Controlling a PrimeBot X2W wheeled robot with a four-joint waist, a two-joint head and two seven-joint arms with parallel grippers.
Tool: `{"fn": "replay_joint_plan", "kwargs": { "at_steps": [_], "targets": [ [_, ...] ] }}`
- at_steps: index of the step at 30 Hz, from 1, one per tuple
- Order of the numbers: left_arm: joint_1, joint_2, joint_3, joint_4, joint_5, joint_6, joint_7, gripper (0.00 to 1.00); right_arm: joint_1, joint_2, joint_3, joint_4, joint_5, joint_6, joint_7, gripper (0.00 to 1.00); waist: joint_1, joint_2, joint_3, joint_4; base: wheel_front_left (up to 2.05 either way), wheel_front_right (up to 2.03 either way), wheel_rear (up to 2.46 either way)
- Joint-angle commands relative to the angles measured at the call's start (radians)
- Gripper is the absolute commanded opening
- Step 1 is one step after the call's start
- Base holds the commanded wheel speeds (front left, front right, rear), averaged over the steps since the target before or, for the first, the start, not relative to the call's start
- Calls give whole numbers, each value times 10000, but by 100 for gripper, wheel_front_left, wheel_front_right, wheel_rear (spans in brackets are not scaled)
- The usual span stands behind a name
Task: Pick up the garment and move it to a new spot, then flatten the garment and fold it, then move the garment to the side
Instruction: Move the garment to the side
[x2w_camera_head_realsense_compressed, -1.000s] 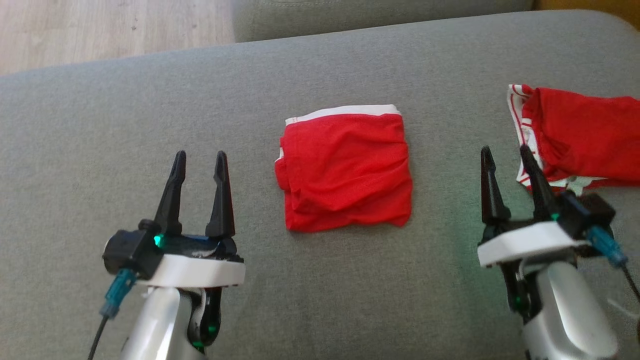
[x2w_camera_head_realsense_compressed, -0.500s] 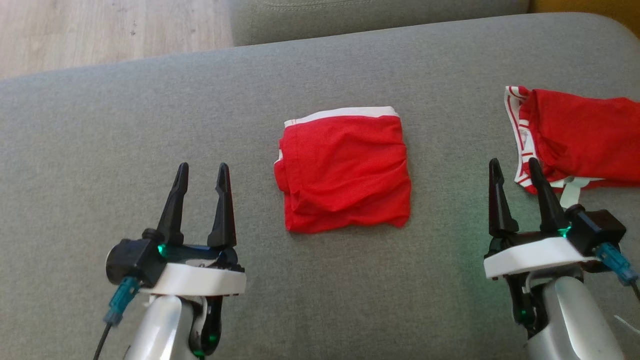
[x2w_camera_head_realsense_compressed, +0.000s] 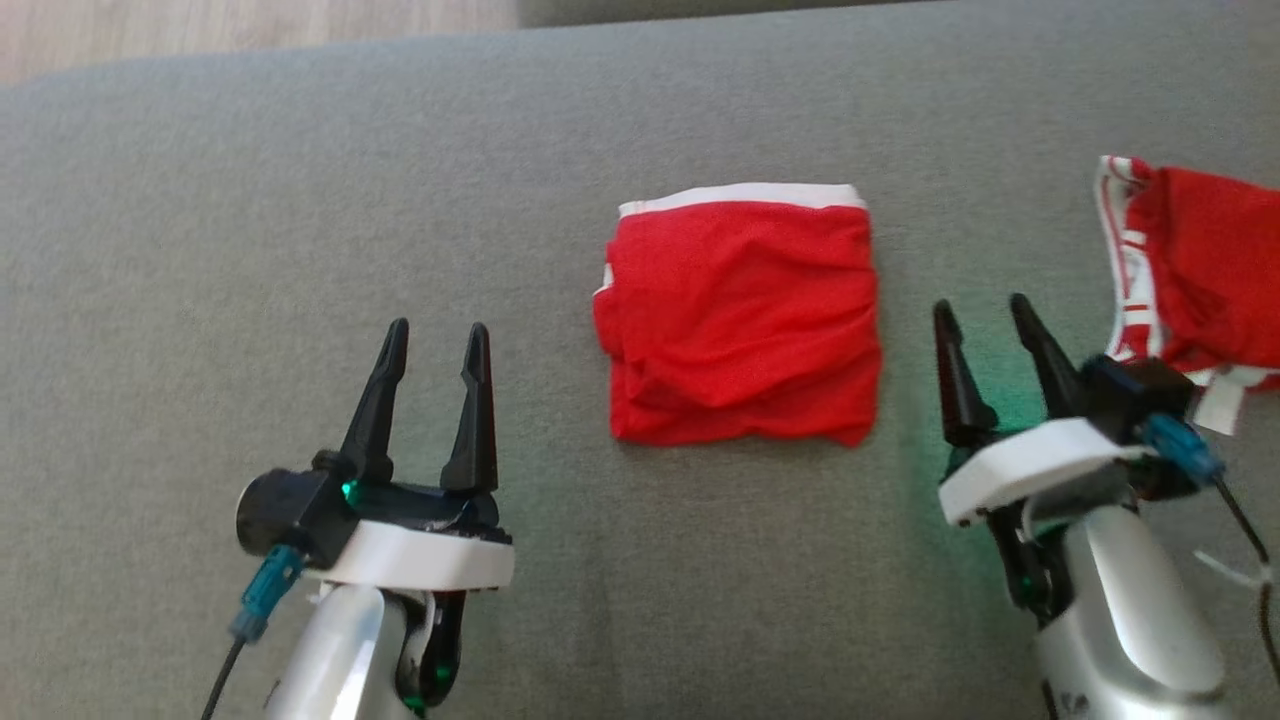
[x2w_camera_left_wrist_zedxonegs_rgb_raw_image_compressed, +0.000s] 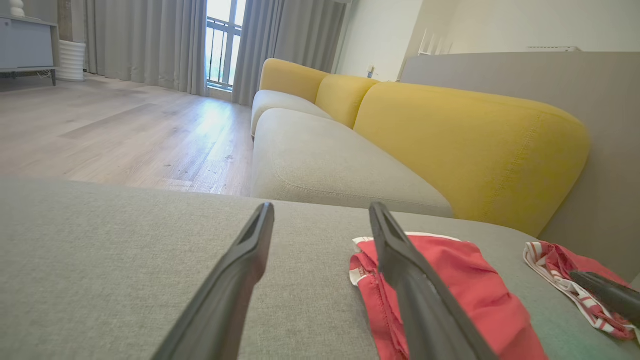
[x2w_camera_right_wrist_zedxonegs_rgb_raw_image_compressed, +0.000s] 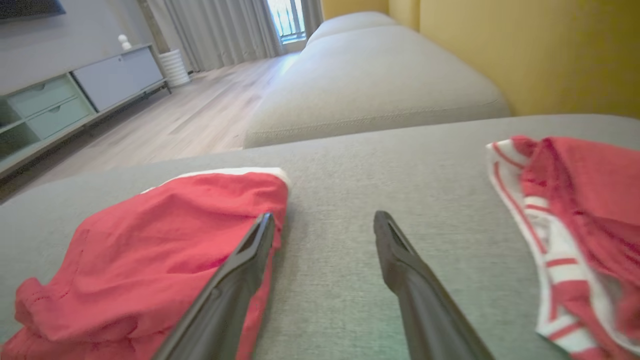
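A red garment (x2w_camera_head_realsense_compressed: 745, 315) with a white waistband lies folded into a rough square in the middle of the grey cushion (x2w_camera_head_realsense_compressed: 250, 200). My left gripper (x2w_camera_head_realsense_compressed: 439, 327) hovers open to its left, nothing between its fingers. My right gripper (x2w_camera_head_realsense_compressed: 980, 302) stands open just off the garment's right edge, also empty. The left wrist view has the left gripper (x2w_camera_left_wrist_zedxonegs_rgb_raw_image_compressed: 321, 205) with the garment (x2w_camera_left_wrist_zedxonegs_rgb_raw_image_compressed: 465, 280) behind its right finger. Seen from the right wrist, the right gripper (x2w_camera_right_wrist_zedxonegs_rgb_raw_image_compressed: 324, 215) has its left finger at the edge of the garment (x2w_camera_right_wrist_zedxonegs_rgb_raw_image_compressed: 150, 240).
A second red garment (x2w_camera_head_realsense_compressed: 1200, 270) with a red-and-white striped band lies crumpled at the right, also seen as the second garment (x2w_camera_right_wrist_zedxonegs_rgb_raw_image_compressed: 585, 200). Yellow backrests (x2w_camera_left_wrist_zedxonegs_rgb_raw_image_compressed: 465, 145) and another grey seat (x2w_camera_left_wrist_zedxonegs_rgb_raw_image_compressed: 320, 165) lie beyond. Wooden floor (x2w_camera_left_wrist_zedxonegs_rgb_raw_image_compressed: 125, 130) runs past the cushion's far edge.
The head camera has shifted, so the whole picture slid right and up. My right gripper has moved left, away from the crumpled garment and close to the folded one. Both grippers stay open.
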Motion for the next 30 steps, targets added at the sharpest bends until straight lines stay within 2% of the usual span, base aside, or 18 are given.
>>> {"fn": "replay_joint_plan", "kwargs": {
  "at_steps": [1,7,13,22,23,24,30],
  "targets": [
    [-459,56,220,-249,19,-15,-51,100,-441,24,371,-116,94,75,134,100,0,0,223,237,0,0,0],
    [-656,56,-11,-187,-120,7,-51,100,-1188,24,883,1058,755,75,870,100,0,0,515,689,0,0,0],
    [-795,56,-205,-169,-240,68,-51,100,-1922,24,1293,2411,1927,75,1471,100,0,0,711,1048,0,0,0],
    [-971,56,-225,-211,-443,173,-51,100,-2648,24,1624,4076,1944,75,1903,100,0,0,878,1313,0,0,0],
    [-986,56,-207,-218,-450,176,-51,100,-2706,24,1651,4171,1939,75,1904,39,0,0,883,1319,0,0,0],
    [-1000,56,-188,-222,-450,176,-51,100,-2762,24,1677,4243,1882,75,1859,0,0,0,883,1322,0,0,0],
    [-956,56,-36,-211,-372,182,-51,100,-3100,24,1631,4324,1208,75,1221,0,0,0,726,1147,0,0,0]
  ]
}}
